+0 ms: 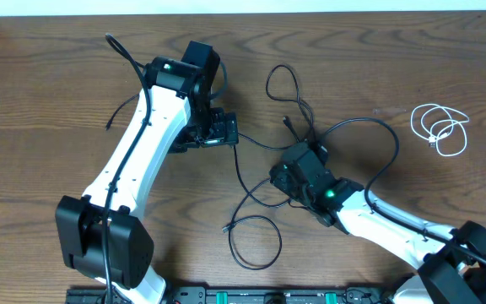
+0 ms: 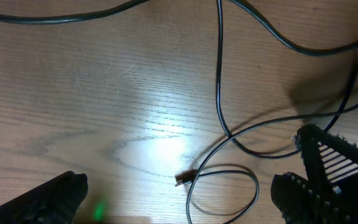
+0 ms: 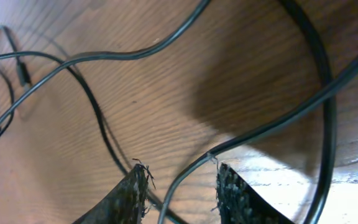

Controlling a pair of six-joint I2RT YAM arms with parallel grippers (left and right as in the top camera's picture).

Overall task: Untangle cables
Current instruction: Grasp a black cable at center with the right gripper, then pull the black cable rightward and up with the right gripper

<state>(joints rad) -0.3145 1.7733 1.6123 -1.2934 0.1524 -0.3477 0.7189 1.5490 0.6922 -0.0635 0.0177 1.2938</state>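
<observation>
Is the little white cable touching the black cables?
Apart. The overhead view shows the white cable coiled alone at the right, with bare table between it and the black cables.

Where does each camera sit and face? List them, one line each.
Overhead: above the brown wooden table, looking down; both white arms show.
Left wrist: on the left arm, facing down at thin black cables; left tool fingers frame it.
Right wrist: low, facing down at the table at a slant; right tool straddles a cable.
Shared: the black cables appear in all three.
</observation>
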